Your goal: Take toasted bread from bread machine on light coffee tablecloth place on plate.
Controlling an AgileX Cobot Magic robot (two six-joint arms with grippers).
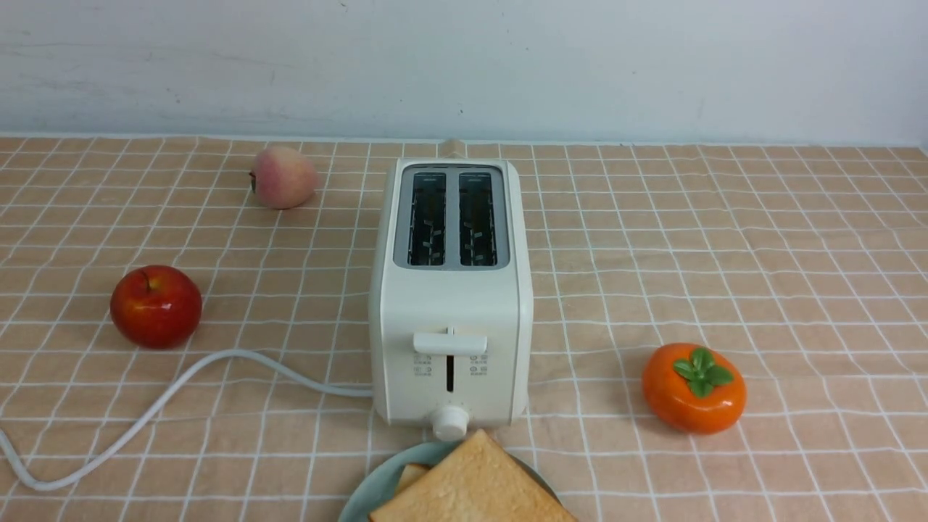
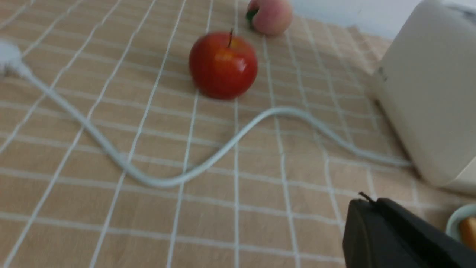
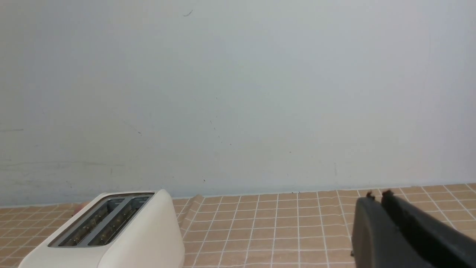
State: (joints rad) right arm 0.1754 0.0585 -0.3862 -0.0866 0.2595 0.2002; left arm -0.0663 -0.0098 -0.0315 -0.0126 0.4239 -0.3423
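Note:
The cream-white bread machine (image 1: 451, 290) stands mid-table on the light coffee tablecloth (image 1: 725, 239); both slots look empty. Two slices of toasted bread (image 1: 475, 486) lie stacked on the mint-green plate (image 1: 377, 486) at the front edge, just before the toaster's knob. Neither gripper shows in the front view. My left gripper (image 2: 372, 201) is shut and empty, raised well above the cloth short of the toaster (image 2: 427, 96), with the plate rim (image 2: 455, 221) in its view. My right gripper (image 3: 377, 195) is shut and empty, raised to the right of the toaster (image 3: 111, 230).
A red apple (image 1: 156, 306) sits left of the toaster, a peach (image 1: 283, 177) at the back left, an orange persimmon (image 1: 694, 388) at the right. The white cord (image 1: 167, 406) curls from the toaster across the left front. A pale wall bounds the back.

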